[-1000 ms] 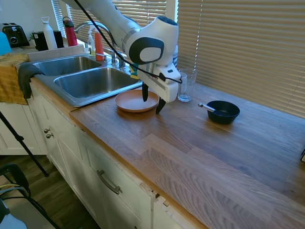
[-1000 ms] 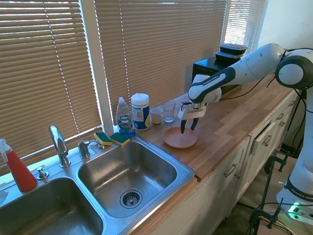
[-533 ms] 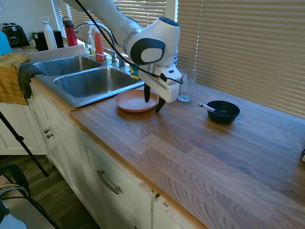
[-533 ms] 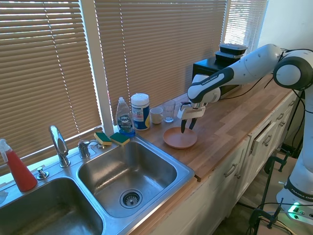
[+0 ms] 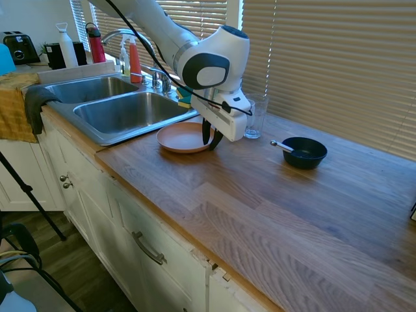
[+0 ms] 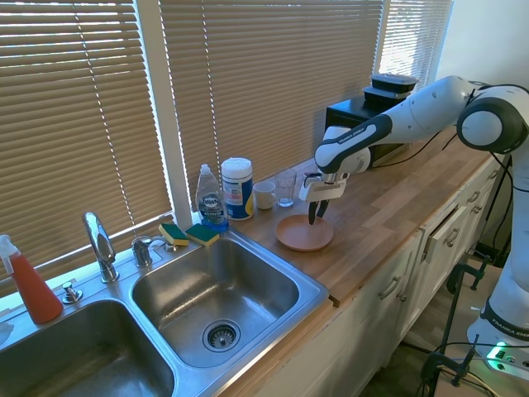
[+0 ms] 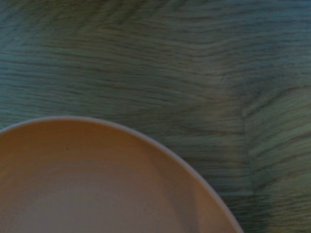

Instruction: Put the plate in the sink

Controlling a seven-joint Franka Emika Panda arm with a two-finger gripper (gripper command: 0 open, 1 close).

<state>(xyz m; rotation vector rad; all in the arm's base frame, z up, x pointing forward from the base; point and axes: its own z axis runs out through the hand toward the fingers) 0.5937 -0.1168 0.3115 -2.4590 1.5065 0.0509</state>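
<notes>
From my first exterior feed, left to right: the sink [image 5: 123, 110], then the plate [image 5: 184, 138] lying flat and face up on the wooden counter [image 5: 279, 208] just beside the sink's rim; being round, it has no long axis. My gripper [image 5: 211, 138] points down at the plate's far edge, fingers still closing around its rim.

The salmon-orange plate [image 5: 184, 138] lies flat on the counter just beside the steel double-basin sink [image 5: 114, 112].
</notes>
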